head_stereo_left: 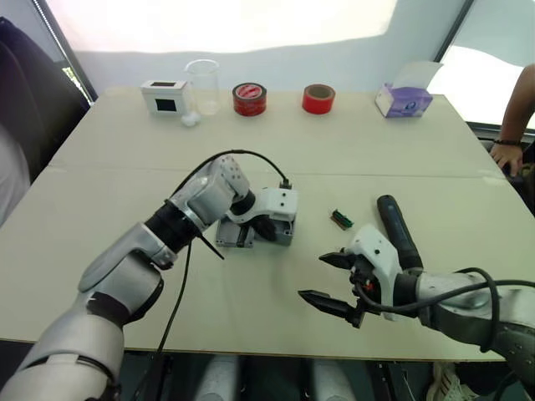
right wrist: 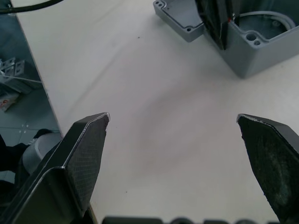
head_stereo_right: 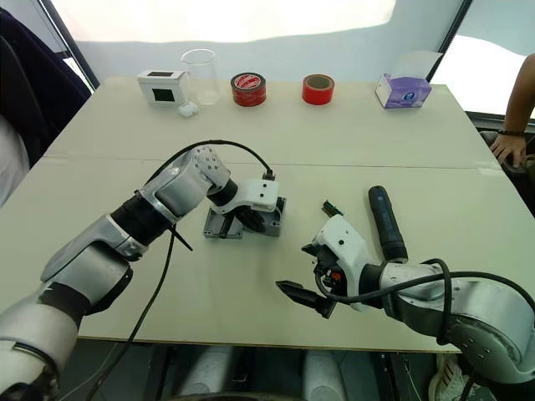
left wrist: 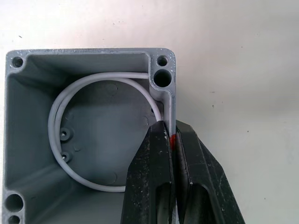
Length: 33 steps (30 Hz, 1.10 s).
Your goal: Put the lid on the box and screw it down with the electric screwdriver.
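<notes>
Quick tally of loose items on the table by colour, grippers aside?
Grey: 2, the box and the lid
Red: 2, tape rolls
Black: 1, the electric screwdriver
White: 2, display box and a small object
Clear: 1, beaker
Purple: 1, tissue box
Green: 1, small part
Total: 10

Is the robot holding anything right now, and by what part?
Its left gripper pinches the box by one side wall; the right gripper is open, empty.

- Nothing here I can actually read.
- Red tape roll (head_stereo_right: 248,88): print on its top, too small for me to make out.
- Purple tissue box (head_stereo_right: 403,92): a label, illegible from here.
</notes>
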Each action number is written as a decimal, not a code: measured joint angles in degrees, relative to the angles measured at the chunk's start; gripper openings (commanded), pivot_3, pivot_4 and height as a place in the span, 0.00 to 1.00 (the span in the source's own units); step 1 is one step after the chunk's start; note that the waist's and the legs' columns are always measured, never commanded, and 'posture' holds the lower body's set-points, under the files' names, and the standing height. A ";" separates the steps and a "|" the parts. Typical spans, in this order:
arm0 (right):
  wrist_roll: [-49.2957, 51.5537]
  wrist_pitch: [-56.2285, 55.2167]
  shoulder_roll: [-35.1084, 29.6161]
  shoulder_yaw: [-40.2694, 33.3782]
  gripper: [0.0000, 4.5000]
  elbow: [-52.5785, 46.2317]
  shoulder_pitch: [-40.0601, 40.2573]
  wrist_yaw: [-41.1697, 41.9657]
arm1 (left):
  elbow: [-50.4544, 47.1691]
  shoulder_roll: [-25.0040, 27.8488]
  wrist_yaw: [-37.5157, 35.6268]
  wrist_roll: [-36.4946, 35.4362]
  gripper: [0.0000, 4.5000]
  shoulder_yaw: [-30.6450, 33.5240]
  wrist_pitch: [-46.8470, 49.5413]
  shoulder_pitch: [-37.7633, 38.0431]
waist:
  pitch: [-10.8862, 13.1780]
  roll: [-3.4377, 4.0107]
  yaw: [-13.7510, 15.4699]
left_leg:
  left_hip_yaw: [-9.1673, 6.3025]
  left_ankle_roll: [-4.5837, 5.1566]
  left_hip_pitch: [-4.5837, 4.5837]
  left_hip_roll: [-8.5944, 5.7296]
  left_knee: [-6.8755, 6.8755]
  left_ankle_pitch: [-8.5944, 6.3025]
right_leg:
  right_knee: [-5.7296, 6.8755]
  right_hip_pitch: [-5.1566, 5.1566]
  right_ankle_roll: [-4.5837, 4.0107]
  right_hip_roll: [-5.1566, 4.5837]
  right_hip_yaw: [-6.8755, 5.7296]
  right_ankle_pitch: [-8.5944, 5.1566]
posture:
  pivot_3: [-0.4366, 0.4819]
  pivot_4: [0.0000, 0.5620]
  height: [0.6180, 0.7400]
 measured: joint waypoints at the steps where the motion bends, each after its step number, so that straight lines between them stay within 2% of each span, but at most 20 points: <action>1: 0.10 -0.03 -0.80 -0.41 1.00 -0.43 0.86 0.53 | 0.54 -0.13 -0.66 -0.27 0.01 0.66 -2.08 0.00 | 0.00 0.00 -0.06 | 0.00 0.00 0.00 0.00 0.00 0.00 | 0.00 0.00 0.00 0.00 0.00 0.00 | 0.48 0.27 1.00; 3: 0.20 -0.35 -1.33 -1.05 1.00 -1.04 1.90 1.42 | 0.70 -0.02 -2.47 -0.82 0.01 1.50 -5.84 -0.03 | 0.00 0.00 -0.10 | 0.00 0.00 0.00 0.00 0.00 0.00 | -0.01 -0.01 0.00 -0.01 0.00 0.00 | 0.48 0.27 1.00; 5: 0.43 -1.10 -2.91 -2.30 1.00 -1.66 3.61 3.05 | 0.40 1.57 -6.86 -3.00 0.01 1.33 -14.65 -0.12 | 0.00 0.00 -0.14 | 0.00 0.00 0.00 0.02 0.00 0.00 | -0.01 -0.03 0.00 -0.01 0.00 0.00 | 0.48 0.27 1.00; 8: 0.17 -1.88 -3.87 -3.36 1.00 -1.74 5.53 4.44 | 0.85 4.56 -10.07 -5.59 0.01 -2.03 -23.65 -1.36 | -0.01 0.01 -0.16 | 0.00 0.00 0.01 0.02 -0.01 0.00 | -0.01 -0.02 0.00 -0.03 0.01 0.00 | 0.48 0.27 1.00; 10: -0.01 -2.34 -3.89 -3.39 1.00 -1.78 5.76 4.75 | 2.62 4.53 -10.63 -5.64 0.01 -3.72 -27.35 -1.86 | -0.01 0.01 0.00 | 0.00 0.00 0.01 0.01 0.01 0.00 | -0.01 0.01 0.00 -0.04 0.00 0.00 | 0.48 0.27 1.00; 19: 0.11 -4.73 -3.65 -3.60 1.00 -3.32 8.44 3.68 | 17.04 -3.18 -10.70 -3.39 0.01 -3.95 -38.27 -3.98 | 0.00 -0.01 -0.13 | 0.01 0.11 -0.01 -0.02 0.13 -0.07 | -0.11 0.10 0.13 -0.03 -0.01 0.07 | 0.48 0.27 1.00; 22: 0.35 -4.83 -3.65 -3.59 1.00 -3.40 8.70 3.30 | 18.26 -3.43 -10.69 -2.83 0.01 -3.95 -39.49 -4.39 | 0.00 -0.01 -0.17 | 0.01 0.11 -0.01 -0.02 0.13 -0.07 | -0.11 0.10 0.13 -0.02 -0.01 0.07 | 0.48 0.27 1.00; 26: 0.87 -4.95 -3.67 -3.59 1.00 -3.40 8.46 2.45 | 19.00 -2.96 -10.67 -2.88 0.25 -5.66 -41.77 -4.87 | 0.00 -0.01 -0.09 | 0.01 0.11 -0.01 -0.02 0.14 -0.07 | -0.11 0.11 0.14 -0.03 -0.01 0.07 | 0.48 0.27 1.00; 28: 1.52 -5.04 -3.70 -3.60 1.00 -3.41 8.16 2.18 | 19.00 -2.08 -10.68 -3.12 0.43 -6.45 -42.53 -4.91 | 0.00 -0.01 -0.11 | 0.00 0.11 -0.01 -0.02 0.14 -0.07 | -0.11 0.11 0.14 -0.03 0.00 0.07 | 0.48 0.27 1.00; 31: 2.42 -5.07 -4.17 -3.65 1.00 -3.40 7.88 2.06 | 18.13 -0.30 -10.69 -5.26 0.66 -7.80 -41.62 -4.97 | 0.00 -0.01 -0.13 | 0.00 0.11 0.00 -0.02 0.14 -0.07 | -0.11 0.11 0.14 -0.03 0.00 0.07 | 0.48 0.27 1.00; 32: 2.74 -5.14 -4.31 -3.75 1.00 -3.39 7.82 2.07 | 17.55 0.00 -10.69 -6.24 0.71 -7.79 -40.55 -4.98 | 0.00 -0.01 -0.09 | -0.01 0.12 -0.01 -0.02 0.14 -0.07 | -0.11 0.11 0.14 -0.03 0.00 0.08 | 0.48 0.27 1.00; 33: 3.03 -5.29 -4.50 -3.95 1.00 -3.38 7.70 2.18 | 16.98 0.16 -10.70 -7.30 0.71 -7.61 -39.10 -4.99 | 0.00 -0.01 -0.06 | -0.01 0.11 -0.01 -0.02 0.15 -0.07 | -0.11 0.12 0.14 -0.03 0.00 0.07 | 0.48 0.27 1.00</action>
